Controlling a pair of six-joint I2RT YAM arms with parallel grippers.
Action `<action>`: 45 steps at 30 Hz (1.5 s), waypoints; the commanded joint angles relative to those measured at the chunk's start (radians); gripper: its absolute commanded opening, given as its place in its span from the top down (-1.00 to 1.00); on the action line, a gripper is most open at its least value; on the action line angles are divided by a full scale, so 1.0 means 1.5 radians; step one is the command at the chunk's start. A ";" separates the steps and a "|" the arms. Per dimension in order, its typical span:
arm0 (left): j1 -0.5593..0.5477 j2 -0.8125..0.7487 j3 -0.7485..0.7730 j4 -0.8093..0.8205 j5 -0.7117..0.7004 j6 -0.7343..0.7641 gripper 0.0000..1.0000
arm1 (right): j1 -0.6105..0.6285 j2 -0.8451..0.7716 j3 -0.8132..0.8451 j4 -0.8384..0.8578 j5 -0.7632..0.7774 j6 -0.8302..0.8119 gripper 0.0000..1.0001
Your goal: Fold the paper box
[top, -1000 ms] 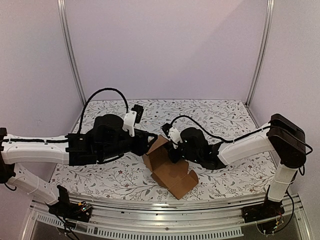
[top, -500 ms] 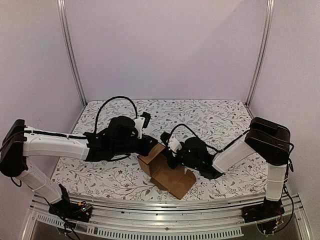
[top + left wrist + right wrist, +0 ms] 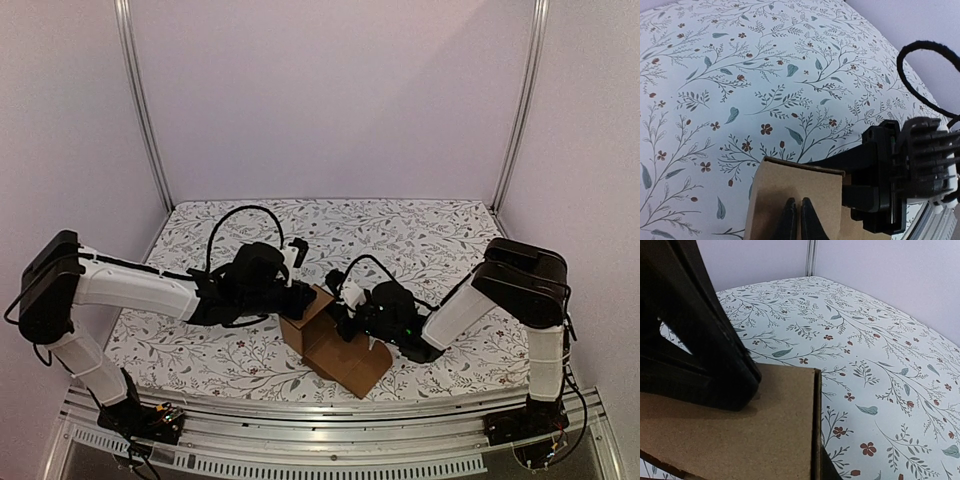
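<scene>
We judge the folding roughly half done: the plain brown cardboard paper box (image 3: 330, 345) stands by the middle of the floral table's (image 3: 430, 240) near edge, walls raised, 1 flap (image 3: 378, 358) splayed, the closed left gripper (image 3: 308, 297) pressing a panel, the right gripper (image 3: 340, 315) pinching a wall.

A robotics lab test cell is shown: a left arm (image 3: 130, 290) and a right arm (image 3: 455, 310) are bolted to an aluminium rail (image 3: 330, 440). The table is covered by a floral cloth (image 3: 430, 235) and enclosed by plain lilac wall panels (image 3: 330, 100) and metal posts (image 3: 143, 110).
</scene>
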 commanded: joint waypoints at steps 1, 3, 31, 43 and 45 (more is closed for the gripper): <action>0.014 0.024 0.007 -0.011 -0.002 -0.004 0.90 | -0.004 0.022 -0.011 0.048 -0.001 0.013 0.68; 0.014 0.027 0.008 -0.012 -0.001 -0.004 0.91 | -0.004 0.027 -0.011 0.051 -0.001 0.016 0.58; 0.015 0.037 0.014 -0.011 0.026 -0.012 0.92 | -0.006 0.109 0.065 0.088 0.035 0.037 0.51; 0.017 0.033 0.008 -0.011 0.025 -0.013 0.92 | -0.005 0.120 0.072 0.081 0.021 0.038 1.00; 0.017 0.032 0.007 -0.011 0.025 -0.013 0.92 | -0.005 0.119 0.072 0.081 0.020 0.038 1.00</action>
